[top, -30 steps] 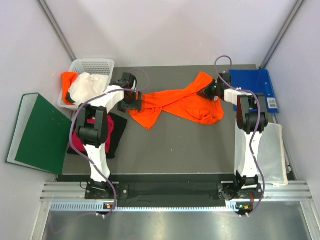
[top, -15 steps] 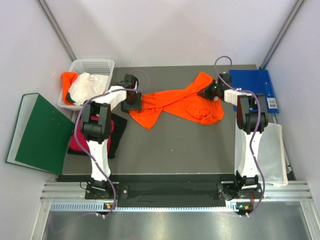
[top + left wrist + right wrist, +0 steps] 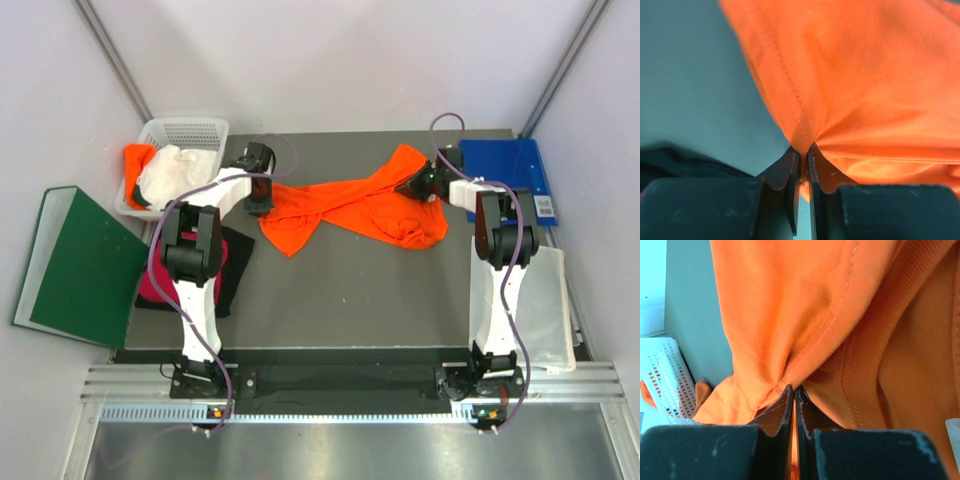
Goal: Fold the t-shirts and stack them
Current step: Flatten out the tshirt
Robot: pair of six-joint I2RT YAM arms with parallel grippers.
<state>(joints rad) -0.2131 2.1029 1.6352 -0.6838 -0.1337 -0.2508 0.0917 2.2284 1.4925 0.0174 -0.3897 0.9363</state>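
The bright orange t-shirt lies twisted across the upper middle of the top view, on the grey table. The left gripper has its jaws pressed narrow on a stitched hem at the shirt's left end. The right gripper pinches a gathered fold beside a ribbed band at the right end. Each holds cloth and nothing else.

The step in hand looks like spreading the shirt flat before any fold. To do it well, I judge both arms should lift together and draw apart until the twist in the middle comes out. They should then lay the shirt down in the open centre. Such thin pinches may slip, so the pull should be gentle and even.

Cloth fills both wrist views, so I cannot tell whether one layer or several are caught. In the top view the jaws are too small to read. At the left edge, the left arm half covers the magenta-pink shirt and the black shirt. The white cloth in the white basket, upper left, may not be a shirt.
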